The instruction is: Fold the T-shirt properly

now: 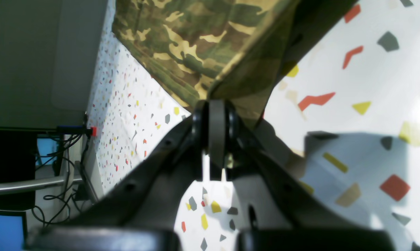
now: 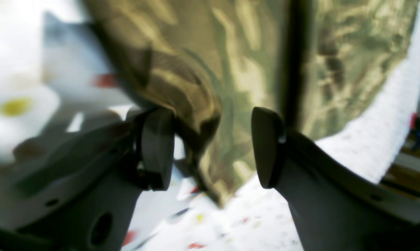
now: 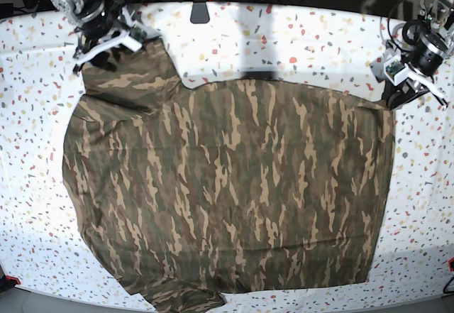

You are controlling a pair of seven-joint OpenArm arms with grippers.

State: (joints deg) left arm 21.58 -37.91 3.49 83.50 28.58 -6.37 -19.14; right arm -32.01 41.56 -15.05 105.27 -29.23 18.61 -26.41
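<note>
Most of the T-shirt (image 3: 227, 192) is spread flat on the speckled worktop (image 3: 319, 36), with two far corners raised. The left hand (image 1: 216, 130) is clamped on one corner; the right hand (image 2: 213, 148) is held apart, cloth only draped between its fingers. If lifted now, that unpinched corner would likely be dropped and the fold skewed.

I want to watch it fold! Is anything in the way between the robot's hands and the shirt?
Nothing visible is. The left hand is shut on an edge of the T-shirt. The right hand is open, with cloth hanging between its fingers.
</note>
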